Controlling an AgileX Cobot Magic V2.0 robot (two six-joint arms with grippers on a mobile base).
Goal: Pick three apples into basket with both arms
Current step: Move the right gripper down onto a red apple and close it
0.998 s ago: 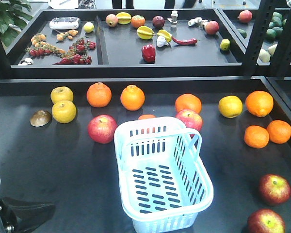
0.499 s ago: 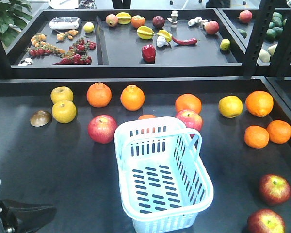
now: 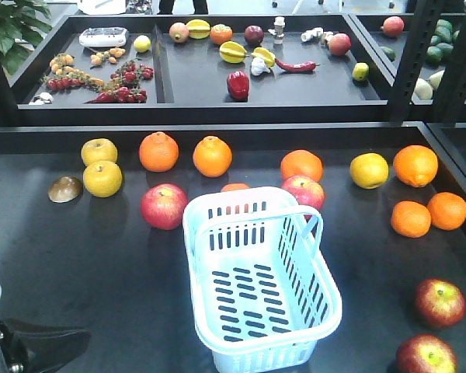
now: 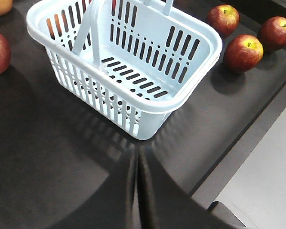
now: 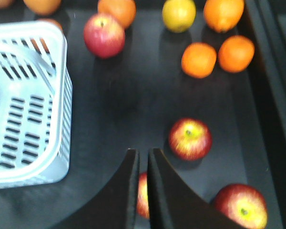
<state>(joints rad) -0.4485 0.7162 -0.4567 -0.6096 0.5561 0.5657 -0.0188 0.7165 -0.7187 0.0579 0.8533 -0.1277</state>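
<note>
The pale blue basket [image 3: 258, 281] stands empty in the middle of the dark table, its handle [image 3: 311, 221] swung to the far right side. Two dark red apples [image 3: 439, 302] [image 3: 426, 356] lie at the front right. The left wrist view shows the basket [image 4: 133, 102] just ahead of my shut left gripper [image 4: 136, 151], with three apples [image 4: 243, 52] beyond its far corner. My right gripper [image 5: 143, 153] is slightly open with nothing in it. One apple [image 5: 143, 195] shows partly behind its fingers, one apple [image 5: 189, 139] lies to the right, and one more [image 5: 240, 206] at the lower right.
Brighter pinkish apples [image 3: 164, 206] [image 3: 303, 190], oranges [image 3: 411, 218] and yellow fruits [image 3: 102, 178] lie behind and beside the basket. A raised shelf [image 3: 202, 109] with small produce runs along the back. The table's front edge [image 4: 238, 152] is near the left gripper. My left arm [image 3: 31, 348] sits at the bottom left.
</note>
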